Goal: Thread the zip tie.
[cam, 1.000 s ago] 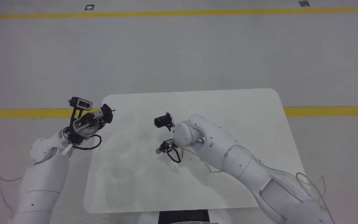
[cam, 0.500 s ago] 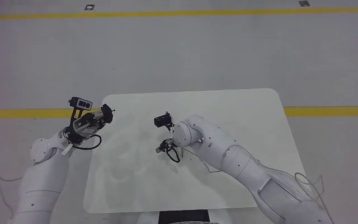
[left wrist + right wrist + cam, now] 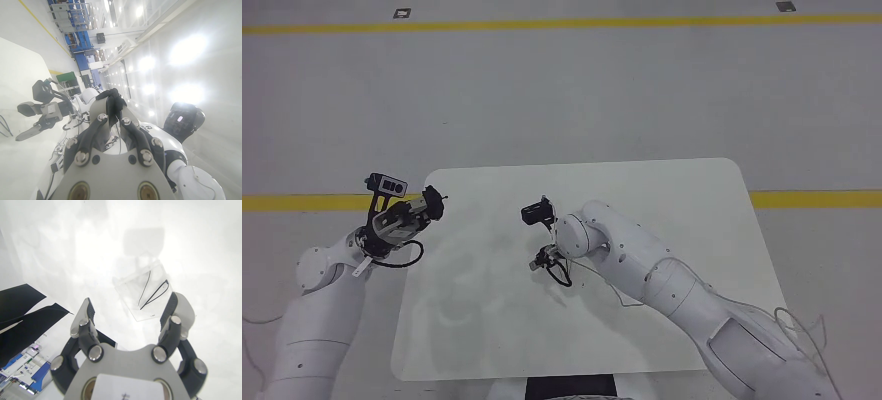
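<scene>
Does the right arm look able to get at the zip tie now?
Probably yes: the right gripper hangs open above the zip tie with nothing between, though the tie lies on or inside a clear sheet.

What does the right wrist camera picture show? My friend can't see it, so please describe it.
An open gripper hangs over a white table. Just past its fingers lies what looks like a clear bag, with a thin black zip tie bent into a V inside it.
</scene>
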Tool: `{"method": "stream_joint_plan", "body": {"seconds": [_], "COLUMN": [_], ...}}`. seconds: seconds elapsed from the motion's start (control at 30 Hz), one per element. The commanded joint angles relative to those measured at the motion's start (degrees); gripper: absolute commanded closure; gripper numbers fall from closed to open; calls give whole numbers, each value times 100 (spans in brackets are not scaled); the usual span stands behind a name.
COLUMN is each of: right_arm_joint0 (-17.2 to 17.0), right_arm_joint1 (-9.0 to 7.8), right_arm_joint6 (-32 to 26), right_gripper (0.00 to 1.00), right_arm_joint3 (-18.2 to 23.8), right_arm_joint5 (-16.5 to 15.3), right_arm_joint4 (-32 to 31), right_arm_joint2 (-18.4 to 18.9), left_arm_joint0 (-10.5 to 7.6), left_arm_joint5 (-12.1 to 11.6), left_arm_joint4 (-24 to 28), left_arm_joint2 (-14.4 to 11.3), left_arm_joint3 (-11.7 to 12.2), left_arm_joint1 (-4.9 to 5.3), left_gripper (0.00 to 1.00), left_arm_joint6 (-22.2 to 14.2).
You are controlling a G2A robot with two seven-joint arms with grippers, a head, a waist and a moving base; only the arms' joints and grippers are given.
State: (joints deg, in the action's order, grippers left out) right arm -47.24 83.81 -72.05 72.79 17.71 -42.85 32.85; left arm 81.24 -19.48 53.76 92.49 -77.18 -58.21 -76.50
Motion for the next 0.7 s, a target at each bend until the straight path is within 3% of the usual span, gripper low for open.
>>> {"method": "stream_joint_plan", "body": {"seconds": [0.0,0.1,0.47,0.67], "right_arm_joint0": [-29,-72,-96,-58], "right_arm_joint1": [-1,4,104,214], "right_arm_joint6": [31,80,262,434], "right_gripper": [74,83,96,90], "right_arm_joint3": [-4,-53,-304,-642], "right_arm_joint5": [6,31,15,-53], "right_arm_joint4": [-26,-73,-379,-372], "right_arm_joint2": [11,21,-147,-230], "left_arm_joint0": [0,0,0,0], "left_arm_joint5": [0,0,0,0], "left_arm_joint4": [0,0,0,0], "left_arm_joint2": [0,0,0,0], "left_arm_joint3": [0,0,0,0], "left_arm_joint1": [0,0,0,0], "left_gripper": [100,100,100,100], "left_arm_joint6": [0,0,0,0]}}
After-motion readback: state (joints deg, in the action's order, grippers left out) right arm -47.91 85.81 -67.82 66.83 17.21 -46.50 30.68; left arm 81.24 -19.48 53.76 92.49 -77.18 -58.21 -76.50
